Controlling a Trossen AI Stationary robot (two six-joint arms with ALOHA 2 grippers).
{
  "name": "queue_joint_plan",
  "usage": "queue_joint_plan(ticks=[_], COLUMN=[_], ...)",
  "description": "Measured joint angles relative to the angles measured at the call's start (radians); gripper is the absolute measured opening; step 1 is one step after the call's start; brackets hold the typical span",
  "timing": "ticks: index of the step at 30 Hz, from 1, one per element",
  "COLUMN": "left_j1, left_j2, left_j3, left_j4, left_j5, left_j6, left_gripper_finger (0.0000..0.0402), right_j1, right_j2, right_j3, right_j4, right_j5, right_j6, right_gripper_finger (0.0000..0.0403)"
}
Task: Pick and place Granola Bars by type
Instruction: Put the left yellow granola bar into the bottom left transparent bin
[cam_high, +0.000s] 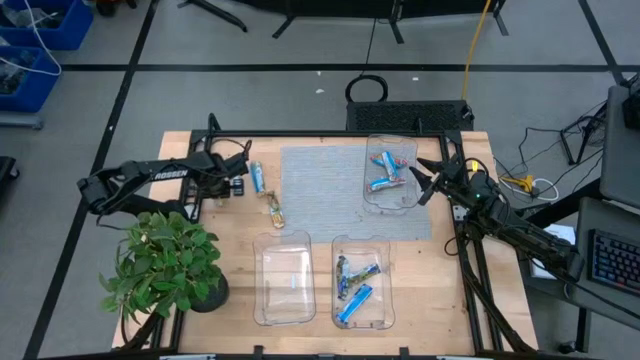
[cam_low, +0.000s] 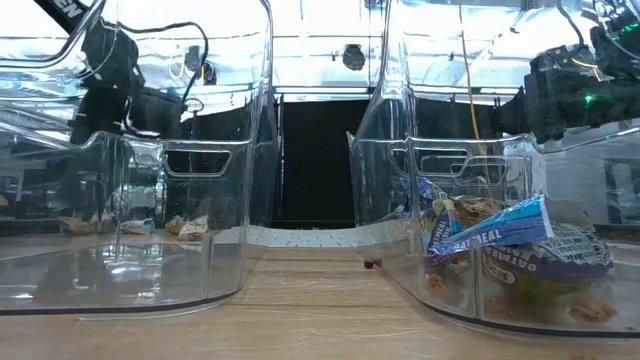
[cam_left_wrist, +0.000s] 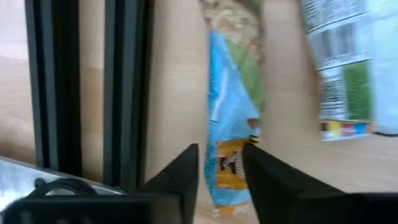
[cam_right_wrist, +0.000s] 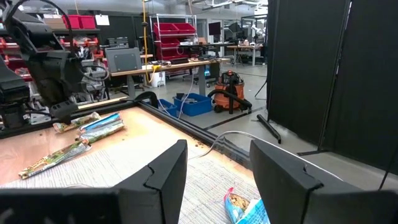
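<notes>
High view: wooden desk (cam_high: 320, 335) with grey mat (cam_high: 320, 190) at centre. Left claw (cam_high: 238, 185) at left centre, just beside a blue granola bar (cam_high: 257, 178); a tan-gold bar (cam_high: 272, 210) lies below it. Right claw (cam_high: 428, 178) at right centre, fingers spread, released, beside the upper tray (cam_high: 392, 205) holding blue bars. Lower right tray (cam_high: 384, 300) holds several bars; lower middle tray (cam_high: 262, 300) looks nearly bare. Potted plant (cam_high: 165, 265) at lower left.

Low view: two clear trays fill the frame; the right one holds blue-wrapped bars (cam_low: 500, 235).

Left wrist view: claw (cam_left_wrist: 221, 163) slightly parted, gripping nothing, blue bar (cam_left_wrist: 233, 118) between and beyond the fingertips; black frame rail (cam_left_wrist: 87, 87) at left.

Right wrist view: released claw (cam_right_wrist: 214, 165) over the mat; bars (cam_right_wrist: 99, 124) at left; left arm (cam_right_wrist: 46, 59) behind them.
</notes>
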Motion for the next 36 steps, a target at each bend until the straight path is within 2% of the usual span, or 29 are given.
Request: queue_joint_plan(ticks=[6,11,18,28,36], left_j1=[0.000,0.000,0.000,0.000,0.000], left_j2=[0.000,0.000,-0.015,-0.091,-0.128], left_j3=[-0.027,-0.027,-0.027,-0.027,-0.027], left_j4=[0.005,0.008,0.009,0.003,0.009], left_j5=[0.000,0.019,0.107,0.096,0.097], left_j6=[0.005,0.032,0.117,0.125,0.116], left_gripper_finger=[0.0202,0.0227,0.0224,0.0191,0.0197], right_j1=[0.000,0.000,0.000,0.000,0.000], right_j2=[0.000,0.000,0.000,0.000,0.000], right_j3=[0.000,0.000,0.000,0.000,0.000], right_j4=[0.000,0.000,0.000,0.000,0.000], right_j5=[0.000,0.000,0.000,0.000,0.000], right_j6=[0.000,0.000,0.000,0.000,0.000], right_gripper_finger=[0.0169,0.0169,0.0169,0.0169,0.0169])
